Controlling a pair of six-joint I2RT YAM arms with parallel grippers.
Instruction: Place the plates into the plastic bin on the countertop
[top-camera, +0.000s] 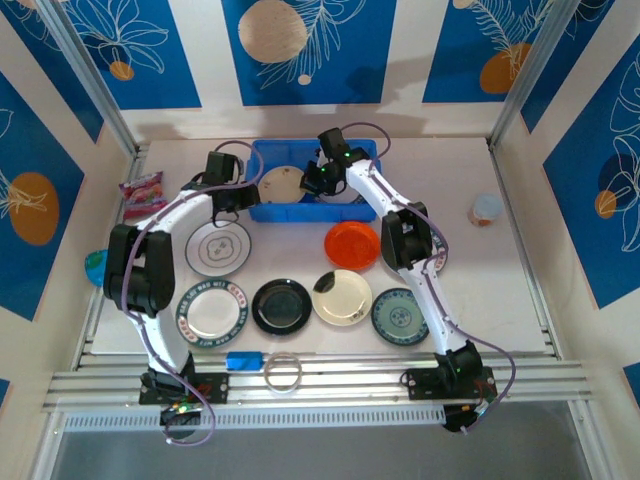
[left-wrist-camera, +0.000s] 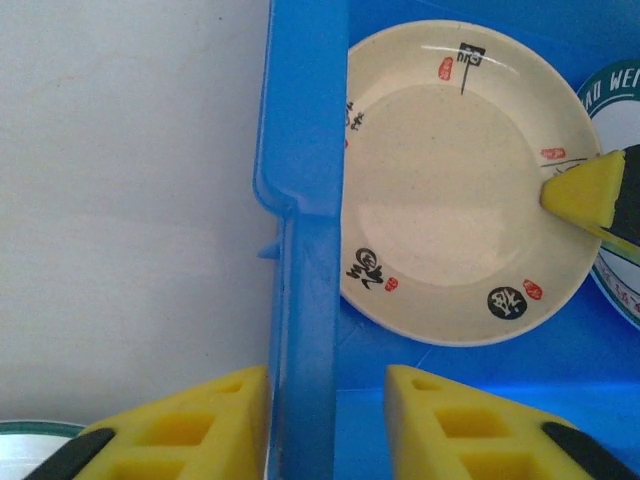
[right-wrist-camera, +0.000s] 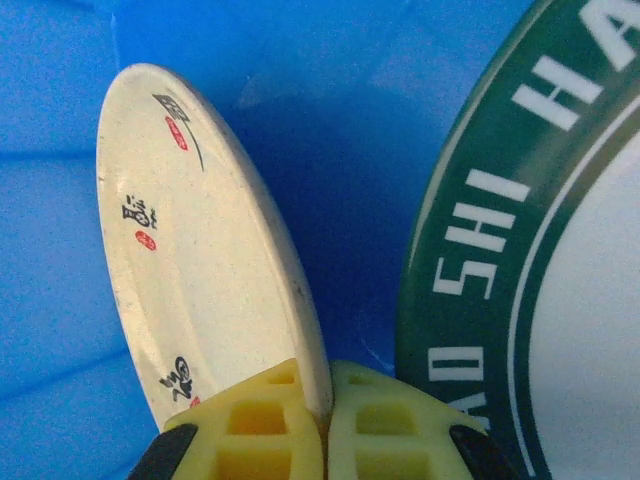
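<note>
I am working in a robot test cell, a lab mock-up and no real kitchen. The countertop (top-camera: 470, 270) is a bare beige board boxed in by blue printed panels (top-camera: 350, 70), framed with metal posts (top-camera: 90, 80) and a slotted metal rail (top-camera: 340, 380) where the arm bases (top-camera: 455, 375) are bolted. The plates (top-camera: 281, 306) sit in neat rows by a blue plastic bin (top-camera: 300, 213), like props.

My left gripper (top-camera: 237, 197) sits at the left wall of the plastic bin (top-camera: 300, 213) and my right gripper (top-camera: 316, 182) is beside the cream plate (top-camera: 278, 185) inside it, while the orange plate (top-camera: 352, 245), the black plate (top-camera: 281, 306) and others lie on the countertop (top-camera: 470, 270).
</note>
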